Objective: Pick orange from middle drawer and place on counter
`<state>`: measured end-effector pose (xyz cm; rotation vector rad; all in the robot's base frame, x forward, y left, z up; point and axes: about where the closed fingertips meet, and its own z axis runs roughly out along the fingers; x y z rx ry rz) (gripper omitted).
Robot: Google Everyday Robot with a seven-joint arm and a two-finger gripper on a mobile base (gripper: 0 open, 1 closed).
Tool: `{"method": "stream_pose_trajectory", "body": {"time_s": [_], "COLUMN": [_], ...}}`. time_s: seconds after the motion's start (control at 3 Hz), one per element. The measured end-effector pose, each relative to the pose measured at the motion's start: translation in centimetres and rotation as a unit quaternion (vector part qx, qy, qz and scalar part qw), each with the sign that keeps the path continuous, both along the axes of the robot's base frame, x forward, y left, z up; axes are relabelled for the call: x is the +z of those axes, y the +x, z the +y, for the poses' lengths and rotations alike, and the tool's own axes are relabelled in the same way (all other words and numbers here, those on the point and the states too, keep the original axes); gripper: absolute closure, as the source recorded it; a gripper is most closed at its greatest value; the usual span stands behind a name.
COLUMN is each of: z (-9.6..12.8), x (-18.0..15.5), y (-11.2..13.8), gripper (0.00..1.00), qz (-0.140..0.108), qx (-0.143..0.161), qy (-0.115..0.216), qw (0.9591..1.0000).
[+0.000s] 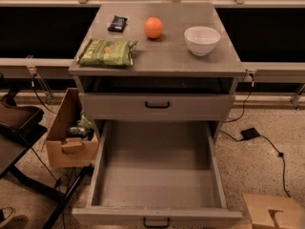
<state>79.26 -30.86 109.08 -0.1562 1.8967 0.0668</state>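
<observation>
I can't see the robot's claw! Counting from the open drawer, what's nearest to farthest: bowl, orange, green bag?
The claw is out of view. From the open drawer:
1. Green bag, front left of the counter.
2. Bowl, right side, farther back.
3. Orange, middle, farthest back.

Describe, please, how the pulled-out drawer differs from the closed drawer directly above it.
The middle drawer is pulled out, exposing its grey floor; the upper drawer is shut, showing only its front. The middle drawer is deep, while the upper drawer looks shallower. Both are grey with a small dark handle at the centre. The orange sits on the counter, and the end effector is out of view.
</observation>
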Motion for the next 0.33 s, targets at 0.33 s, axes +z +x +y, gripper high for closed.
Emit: {"method": "stream_pose_trajectory", "body": {"time_s": [0.33], "z": [-3.82], "x": [9.05], "y": [-8.46], "gripper": [0.0], "qz": [-0.098], "qx": [-0.059], "qy": [0.023], "qw": [0.9932]}}
